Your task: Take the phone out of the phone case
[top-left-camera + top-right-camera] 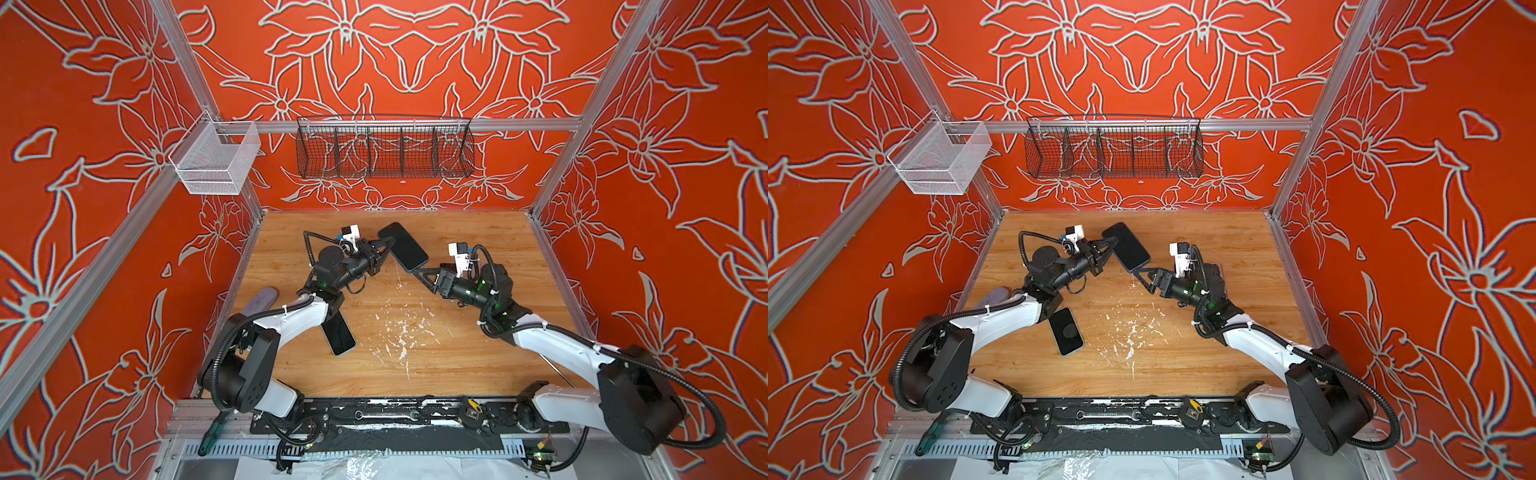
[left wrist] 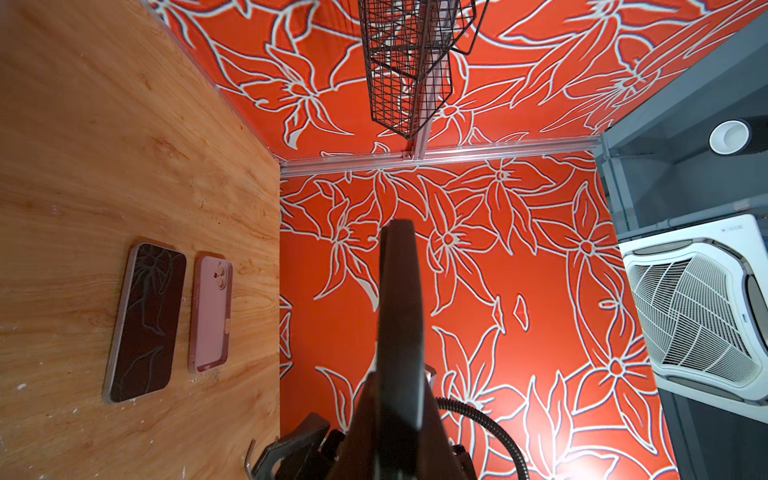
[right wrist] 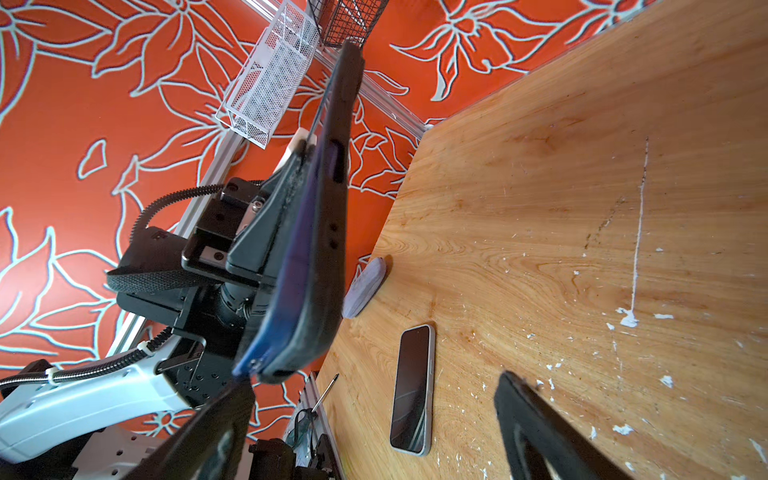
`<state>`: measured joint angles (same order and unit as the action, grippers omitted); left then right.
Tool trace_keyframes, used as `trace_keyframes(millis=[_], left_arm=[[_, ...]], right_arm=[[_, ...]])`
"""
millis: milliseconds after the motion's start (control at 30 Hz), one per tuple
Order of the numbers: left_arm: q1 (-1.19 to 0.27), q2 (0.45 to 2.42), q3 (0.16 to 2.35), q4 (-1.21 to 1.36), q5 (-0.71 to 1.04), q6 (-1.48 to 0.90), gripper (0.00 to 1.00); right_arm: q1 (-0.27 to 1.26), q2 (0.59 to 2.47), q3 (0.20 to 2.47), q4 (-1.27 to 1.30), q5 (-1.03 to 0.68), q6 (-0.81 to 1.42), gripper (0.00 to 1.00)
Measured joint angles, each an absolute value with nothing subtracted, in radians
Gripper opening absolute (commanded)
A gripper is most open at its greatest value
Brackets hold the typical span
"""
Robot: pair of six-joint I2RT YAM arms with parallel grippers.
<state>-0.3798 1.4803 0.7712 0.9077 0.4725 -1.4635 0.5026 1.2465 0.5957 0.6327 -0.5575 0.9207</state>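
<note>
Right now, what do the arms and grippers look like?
The left arm and right arm: white shells, black joint housings, black ribbed cables zip-tied alongside, green lights near the wrists. The left gripper and right gripper are black with triangular fingers; white camera blocks above.

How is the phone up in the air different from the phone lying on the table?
The raised phone is clamped in the left pincer; the table phone lies flat. The raised phone sits in a dark case; the table phone has a pale rim. Both show dark screens.
</note>
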Motion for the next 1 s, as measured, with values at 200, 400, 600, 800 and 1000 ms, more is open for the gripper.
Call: trace_keyframes(millis=[200,400,600,800,1000], left_arm=[[-0.38,1.48,0.774,0.912,0.476,-1.467,0.0],[-0.382,1.48,0.774,0.912,0.475,-1.467,0.0],[-0.392,1.48,0.774,0.917,0.463,-1.468,0.0],[-0.41,1.478,0.774,0.918,0.446,-1.467,0.0],[-0.419,1.468,0.774,0.92,0.44,-1.465,0.0]], right_arm=[[0.494,1.246,0.596,0.633,-0.558,0.921,0.93],[0.487,1.247,0.596,0.633,-0.558,0.921,0.93],[0.477,1.259,0.596,0.643,-0.569,0.921,0.92],[0.464,1.274,0.596,0.659,-0.591,0.922,0.9],[0.453,1.274,0.596,0.672,-0.617,0.925,0.84]])
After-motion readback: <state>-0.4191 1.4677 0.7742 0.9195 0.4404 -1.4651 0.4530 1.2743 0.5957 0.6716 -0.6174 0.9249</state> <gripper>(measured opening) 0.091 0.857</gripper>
